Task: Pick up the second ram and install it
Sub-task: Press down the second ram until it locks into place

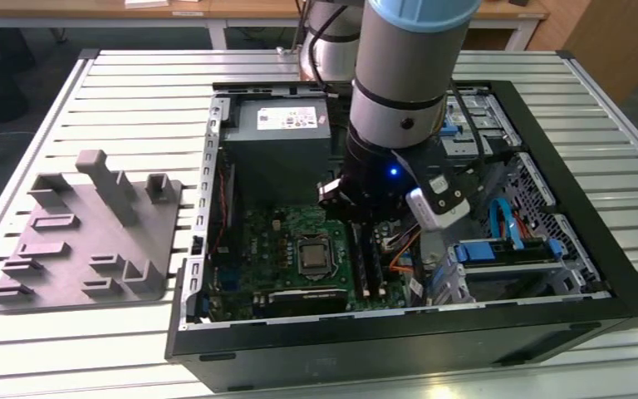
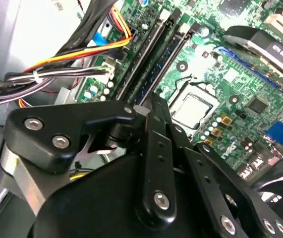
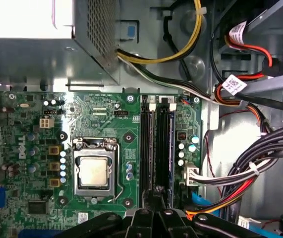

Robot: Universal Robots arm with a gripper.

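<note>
while over slots (image 3: 157, 148), gripper (image 3: 157, 201) w/ tight clearance

green board (image 3: 106, 129); bluish ram (image 3: 171, 148)

A slatted metal table (image 1: 130, 75) carries 2 things: an open black PC case (image 1: 408, 337) toward the exterior view's right, and a grey fixture tray (image 1: 86, 237) with upright pegs on the left, just beside it.

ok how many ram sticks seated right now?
2 clearly: ram sticks in the black slots beside the CPU socket. Others may be hidden.
</note>
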